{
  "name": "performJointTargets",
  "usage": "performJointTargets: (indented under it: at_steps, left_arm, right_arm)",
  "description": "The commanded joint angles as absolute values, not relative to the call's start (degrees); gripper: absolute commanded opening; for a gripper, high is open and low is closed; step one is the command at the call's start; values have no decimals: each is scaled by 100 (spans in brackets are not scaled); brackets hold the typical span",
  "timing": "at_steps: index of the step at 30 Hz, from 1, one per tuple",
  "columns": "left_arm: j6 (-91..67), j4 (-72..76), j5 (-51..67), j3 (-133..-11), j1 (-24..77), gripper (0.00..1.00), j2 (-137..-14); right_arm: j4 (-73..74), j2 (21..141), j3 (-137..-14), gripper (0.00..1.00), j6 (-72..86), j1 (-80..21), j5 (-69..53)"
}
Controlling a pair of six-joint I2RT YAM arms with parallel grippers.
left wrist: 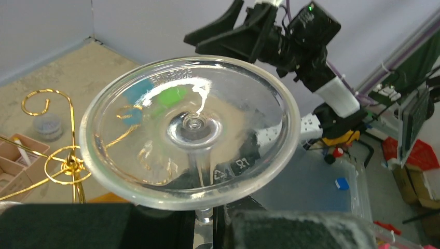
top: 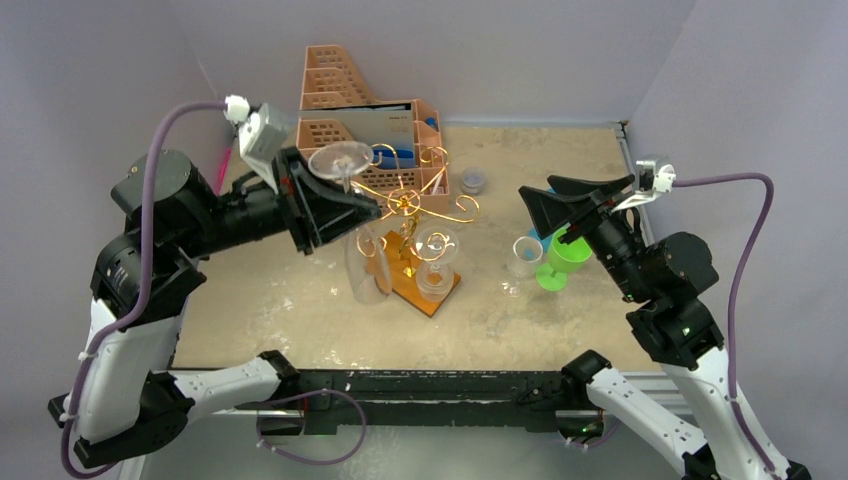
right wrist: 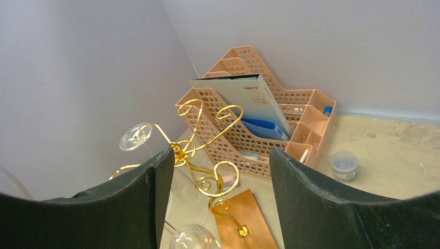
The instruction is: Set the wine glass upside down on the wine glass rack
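Left pincer (left wrist: 206, 228) clamps inverted wine glass (left wrist: 192, 129) stem; foot embossing unreadable, recycling mark; right pincer (right wrist: 220, 161) apart.

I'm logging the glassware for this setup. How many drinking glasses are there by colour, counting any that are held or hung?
Clear: 4 (the wine glass in the jaws of the left gripper, two glasses on the wine glass rack, a small glass on the table)
Green: 1 (the green glass beside the small glass)
Blue: 1 (the blue glass behind the green glass)
Total: 6

The sandy table (top: 580, 310) bore the wine glass rack (top: 424, 287), a peach organizer (top: 338, 98), a jar (top: 473, 180), a clear cup (top: 524, 257), a green goblet (top: 566, 259).
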State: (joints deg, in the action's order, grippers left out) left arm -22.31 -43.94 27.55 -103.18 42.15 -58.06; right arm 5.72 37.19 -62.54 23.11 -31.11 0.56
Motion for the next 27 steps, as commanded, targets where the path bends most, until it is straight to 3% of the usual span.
performJointTargets:
  at_steps: [1, 10, 27]
  left_arm:
    - [-1519, -4519, 3327, -9724, 4245, 0, -5319]
    - [-562, -3818, 3863, -7854, 4245, 0, -4049]
    - [271, -3611, 5097, -6365, 4245, 0, -4172]
  right_arm:
    - [626, 3609, -6284, 69, 2265, -3120, 166]
    - [775, 3536, -6071, 70, 2226, -3120, 388]
    - [872, 3615, -6063, 70, 2179, -3127, 508]
